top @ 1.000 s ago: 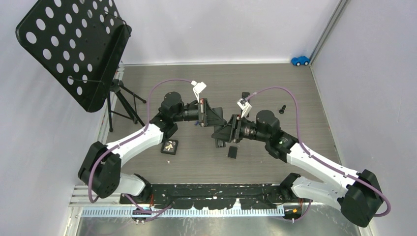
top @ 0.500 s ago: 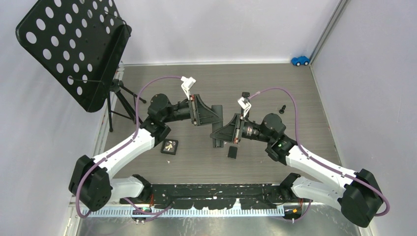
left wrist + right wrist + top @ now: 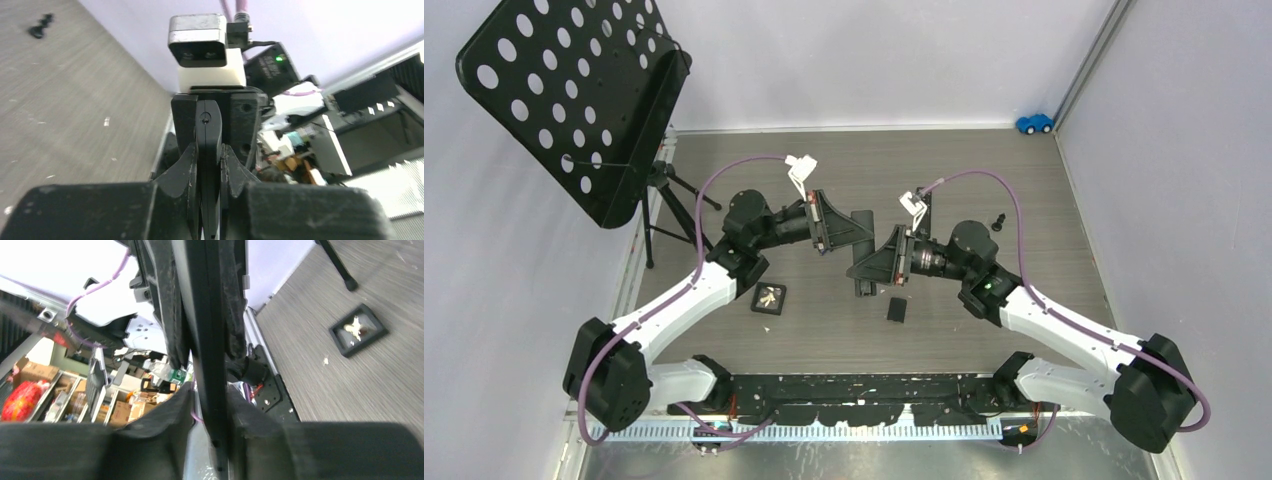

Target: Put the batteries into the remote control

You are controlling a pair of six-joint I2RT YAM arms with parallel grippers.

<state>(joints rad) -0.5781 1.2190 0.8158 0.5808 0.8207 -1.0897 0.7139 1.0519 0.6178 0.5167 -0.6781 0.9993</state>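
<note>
**Remote now pinched between both arms, batteries not yet touched**

The left gripper is nearly closed, its fingers pressed on either face of the remote control, which its wrist view shows edge-on as a thin black slab. The right gripper has the same slab between its fingers from the opposite side, but is open wider. From above, the two heads meet over the middle of the desk, with the remote running crosswise between them and one end sticking out on each side.

Over the last second the left arm has swung its shoulder and elbow outward and drawn its wrist back a little. The right wrist has pushed up and in toward it. The remote, mostly hidden under the right head a second ago, now shows along most of its length. This looks like a regrasp or handover to turn the battery bay where an arm can reach it. The views do not show which face carries the bay.

Just beside the right gripper, on the near side, the small black cover plate lies flat on the desk, so the bay is probably already open. Small pale pieces sit in a shallow black tray near the left forearm, well apart from both grippers and too small to make out clearly. With both grippers occupied, one would have to let go before any battery can be picked up.
</note>
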